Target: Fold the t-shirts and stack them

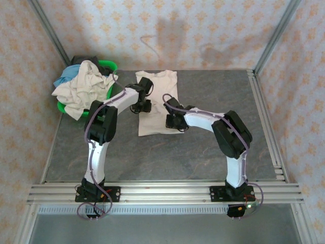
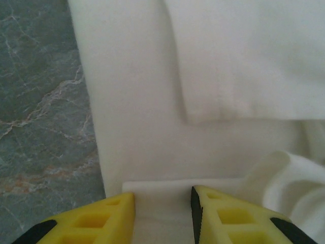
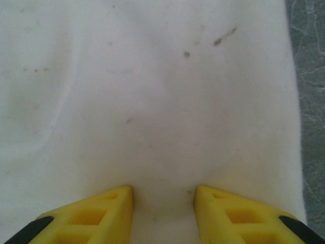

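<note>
From above, a cream t-shirt (image 1: 161,84) is seen spread on the grey table (image 1: 152,152), the left gripper (image 1: 144,105) over its left half and the right gripper (image 1: 175,123) at its near right corner, while more t-shirts (image 1: 81,86) are heaped in a green basket (image 1: 109,65) far left. At the left wrist, the jaws are held apart across a folded cloth edge. At the right wrist, they are likewise parted over flat cloth.

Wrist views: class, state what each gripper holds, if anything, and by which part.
Neither gripper holds anything. Cloth of the cream-white t-shirt lies between the fingers of the left gripper and of the right gripper, but no clear pinch shows at either.
</note>
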Available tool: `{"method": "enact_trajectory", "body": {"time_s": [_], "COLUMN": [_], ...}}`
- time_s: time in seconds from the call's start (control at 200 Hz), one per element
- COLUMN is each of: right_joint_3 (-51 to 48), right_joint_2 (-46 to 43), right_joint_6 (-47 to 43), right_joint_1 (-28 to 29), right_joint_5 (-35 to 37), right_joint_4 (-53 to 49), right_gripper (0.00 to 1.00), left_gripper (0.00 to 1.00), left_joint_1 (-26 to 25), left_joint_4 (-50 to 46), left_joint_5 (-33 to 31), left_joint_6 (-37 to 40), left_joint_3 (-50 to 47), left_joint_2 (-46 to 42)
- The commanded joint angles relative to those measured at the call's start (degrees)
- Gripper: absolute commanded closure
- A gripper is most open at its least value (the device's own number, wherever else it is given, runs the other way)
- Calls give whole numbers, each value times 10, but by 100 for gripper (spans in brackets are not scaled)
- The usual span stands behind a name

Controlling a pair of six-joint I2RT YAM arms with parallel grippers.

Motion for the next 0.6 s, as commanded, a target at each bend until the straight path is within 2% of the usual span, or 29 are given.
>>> {"method": "enact_trajectory", "body": {"time_s": [0.0,0.04,0.11,0.23,0.355,0.455,0.515,0.596], "right_joint_3": [-51,-67,-91,-126,-141,-129,-123,-123], "right_joint_2": [-10,-13,-22,-44,-66,-78,-85,-90], "right_joint_6": [9,10,9,3,-10,-15,-12,-12], "right_joint_1": [2,2,4,10,10,9,7,3], "right_joint_5": [12,1,-5,-11,-21,-12,-8,-17], "right_joint_4": [15,23,27,28,22,-14,-27,-25], "right_gripper": [63,63,64,64,64,64,64,64], "left_gripper": [65,65,75,77,66,60,53,51], "left_joint_1": [9,11,14,27,27,11,-12,-41], "left_joint_4": [-36,-41,-55,-60,-12,39,53,57], "left_joint_5": [-10,-5,-2,15,55,90,69,46], "left_joint_6": [19,19,17,12,46,143,214,275], "left_joint_3": [45,57,81,92,20,-81,-131,-154], "left_joint_2": [9,17,26,11,-56,-128,-165,-189]}}
